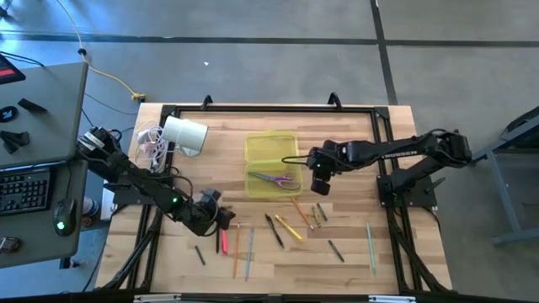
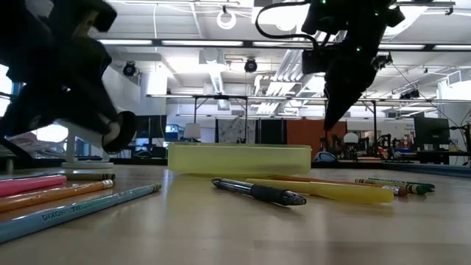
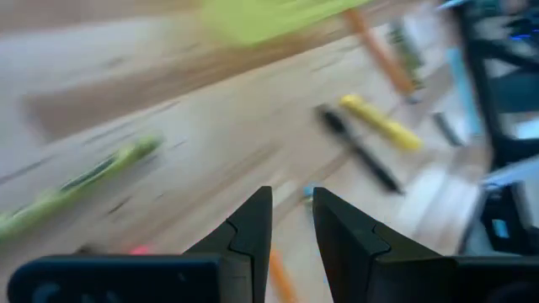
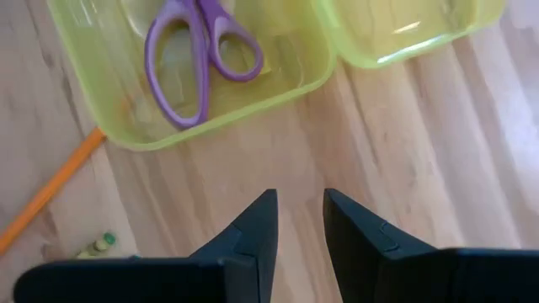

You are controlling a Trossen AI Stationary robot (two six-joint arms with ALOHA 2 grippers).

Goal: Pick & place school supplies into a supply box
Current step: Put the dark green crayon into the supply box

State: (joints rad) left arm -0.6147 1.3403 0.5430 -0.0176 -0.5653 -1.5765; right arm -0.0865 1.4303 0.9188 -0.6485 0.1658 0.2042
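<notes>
The yellow-green supply box (image 1: 271,150) lies open on the table's middle as two trays (image 4: 404,34). The purple-handled scissors (image 4: 198,59) lie flat in the nearer tray. Pens and pencils lie scattered on the near half: a pink pen (image 1: 219,240), an orange pencil (image 1: 236,246), a dark pen (image 1: 274,229), a yellow one (image 1: 288,227), a green pencil (image 1: 370,244). My left gripper (image 1: 226,217) moves part open well above the table beside the pink pen, holding nothing (image 3: 292,202). My right gripper (image 1: 320,185) is open and empty, pointing down over bare wood right of the box (image 4: 299,198).
A white cylinder with cables (image 1: 184,135) lies at the far left corner. Another orange pencil (image 4: 50,189) and green crayons (image 1: 320,212) lie near the box's near right corner. A desk with a keyboard (image 1: 25,189) stands left of the table. A black frame (image 1: 269,108) rims the tabletop.
</notes>
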